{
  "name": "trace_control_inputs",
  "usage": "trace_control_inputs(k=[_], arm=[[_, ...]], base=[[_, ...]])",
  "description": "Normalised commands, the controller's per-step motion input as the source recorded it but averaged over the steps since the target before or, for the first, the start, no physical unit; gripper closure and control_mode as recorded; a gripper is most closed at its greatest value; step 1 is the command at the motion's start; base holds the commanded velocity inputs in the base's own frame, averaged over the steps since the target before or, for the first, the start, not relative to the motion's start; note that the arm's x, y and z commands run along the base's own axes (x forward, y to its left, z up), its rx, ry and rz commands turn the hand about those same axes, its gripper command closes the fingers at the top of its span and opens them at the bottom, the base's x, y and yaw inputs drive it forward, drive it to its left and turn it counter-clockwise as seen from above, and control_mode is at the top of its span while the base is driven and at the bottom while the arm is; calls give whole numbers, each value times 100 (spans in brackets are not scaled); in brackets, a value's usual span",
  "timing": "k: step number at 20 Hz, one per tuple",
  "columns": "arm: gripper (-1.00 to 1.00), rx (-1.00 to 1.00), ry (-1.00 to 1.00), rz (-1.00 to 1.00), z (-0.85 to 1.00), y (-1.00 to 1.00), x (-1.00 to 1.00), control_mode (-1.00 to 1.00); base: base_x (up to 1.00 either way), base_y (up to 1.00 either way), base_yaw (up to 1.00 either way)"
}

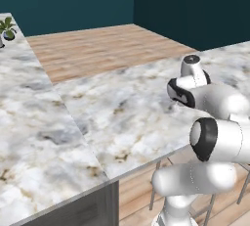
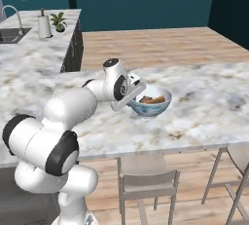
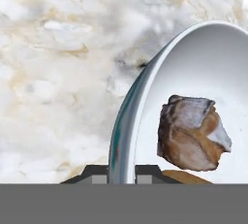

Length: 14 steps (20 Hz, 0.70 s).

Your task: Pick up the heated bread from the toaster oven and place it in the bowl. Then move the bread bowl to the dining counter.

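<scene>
The pale blue-white bowl (image 2: 154, 107) stands on the dining counter (image 2: 209, 107), a broad white marble top with grey-brown veins. The heated bread (image 2: 153, 100), a small tan-brown piece, lies inside it. My gripper (image 2: 138, 96) reaches down to the bowl's left rim. In the hand view the bowl (image 3: 213, 68) curves up from between the fingertips (image 3: 99, 175), and my gripper (image 3: 122, 175) is shut on its rim, with the bread (image 3: 193, 133) just to the right. From the left base view, my own arm hides the bowl above the counter (image 1: 122, 107). The toaster oven is out of view.
Chairs (image 2: 146, 182) stand under the counter's near edge. To the left, another marble worktop carries a sink (image 2: 9, 33), a white canister (image 2: 44, 26) and a small plant (image 2: 59, 20). Wood floor lies beyond the counter. The plant (image 1: 7, 27) sits far left.
</scene>
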Motion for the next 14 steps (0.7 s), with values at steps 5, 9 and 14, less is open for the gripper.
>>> trace_control_inputs(k=[5, 9, 14], arm=[[100, 1, -1, -1, -85, -1, 100, -100], [100, 4, -3, -1, -78, 0, 88, -100], [-100, 0, -3, 0, -19, 0, 37, -100]], base=[[0, 0, 0], [0, 0, 0], [0, 0, 0]])
